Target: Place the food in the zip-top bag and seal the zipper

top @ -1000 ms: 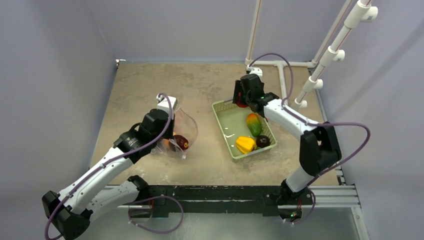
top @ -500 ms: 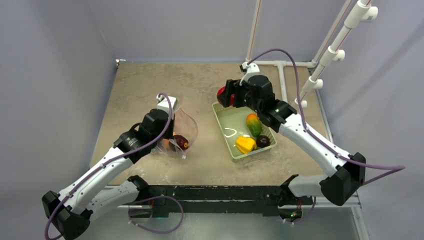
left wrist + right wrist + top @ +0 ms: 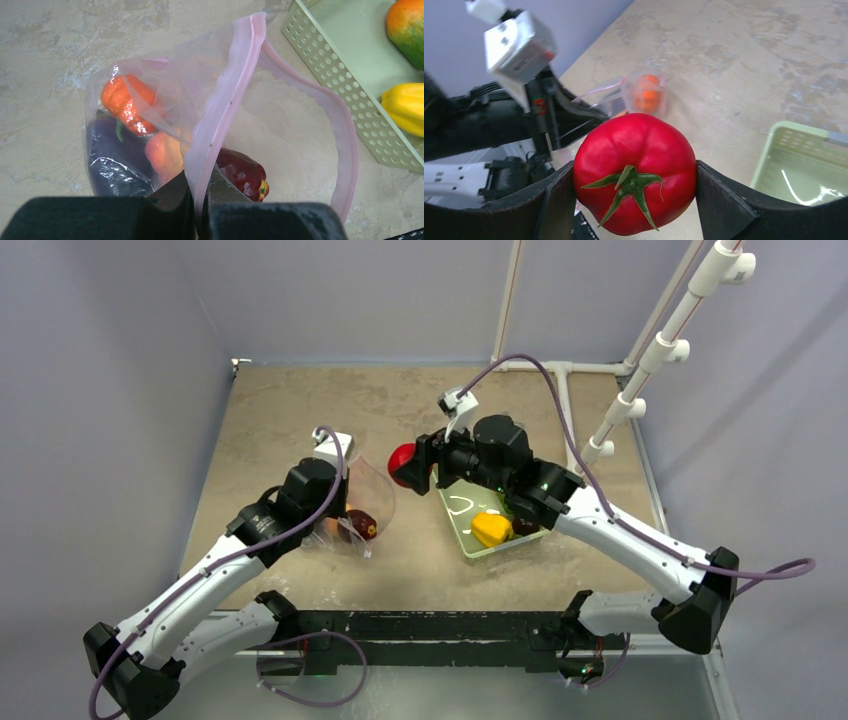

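Tomato (image 3: 635,172), bright red with a green stalk, is clamped between the two dark fingers (image 3: 555,202) of the right gripper (image 3: 418,462). It is held in the air between the light green basket (image 3: 452,530) and the zip-top bag (image 3: 372,490).

The clear bag lies on the tan table (image 3: 300,410), near the basket's left side. The left gripper (image 3: 199,215) is closed on the pale pink zipper (image 3: 220,110), pinching one lip upright while the other lip sags outward in a wide loop, so the mouth gapes.

Inside the bag are a purple eggplant (image 3: 112,155), an orange piece (image 3: 125,102), a peach (image 3: 165,152) and a dark red plum (image 3: 242,172) near the mouth. A yellow pepper (image 3: 490,528) and a green-and-orange fruit (image 3: 407,27) lie in the basket.

The step in hand appears to be carrying the tomato to the bag. To do it well, the tomato should pass low through the pink loop and beyond the plum before the fingers part. Released short of the mouth, it would likely roll across the table. The left arm should hold its lip high and steady so the opening does not collapse.
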You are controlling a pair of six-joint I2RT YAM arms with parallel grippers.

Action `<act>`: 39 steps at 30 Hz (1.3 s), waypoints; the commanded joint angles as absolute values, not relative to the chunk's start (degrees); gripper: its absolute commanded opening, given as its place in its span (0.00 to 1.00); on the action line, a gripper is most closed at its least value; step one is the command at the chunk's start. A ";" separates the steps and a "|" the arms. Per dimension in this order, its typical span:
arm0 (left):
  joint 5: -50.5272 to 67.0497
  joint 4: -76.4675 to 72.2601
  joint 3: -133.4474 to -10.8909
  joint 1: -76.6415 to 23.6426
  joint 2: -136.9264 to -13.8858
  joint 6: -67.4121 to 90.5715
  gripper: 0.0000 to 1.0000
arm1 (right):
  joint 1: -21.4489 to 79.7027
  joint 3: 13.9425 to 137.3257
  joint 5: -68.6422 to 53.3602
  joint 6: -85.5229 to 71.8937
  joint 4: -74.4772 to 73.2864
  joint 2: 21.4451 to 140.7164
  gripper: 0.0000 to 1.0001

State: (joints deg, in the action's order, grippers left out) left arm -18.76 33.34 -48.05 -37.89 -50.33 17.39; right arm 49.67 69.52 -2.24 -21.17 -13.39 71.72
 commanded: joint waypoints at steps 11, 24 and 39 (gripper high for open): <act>-19.34 31.15 -48.19 -37.75 -49.31 17.67 0.00 | 60.47 75.28 1.58 -19.20 -9.44 79.87 0.48; -19.34 31.09 -48.16 -37.78 -49.20 17.58 0.00 | 61.43 77.07 11.67 -22.23 -8.04 88.99 0.58; -19.16 31.07 -48.23 -37.72 -49.04 17.43 0.00 | 61.44 79.71 15.61 -27.95 -6.88 91.22 0.99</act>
State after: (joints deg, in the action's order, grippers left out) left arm -18.79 33.36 -48.05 -37.89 -50.00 17.37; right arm 61.14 76.93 14.50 -26.59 -10.24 92.73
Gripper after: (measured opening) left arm 0.003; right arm 0.987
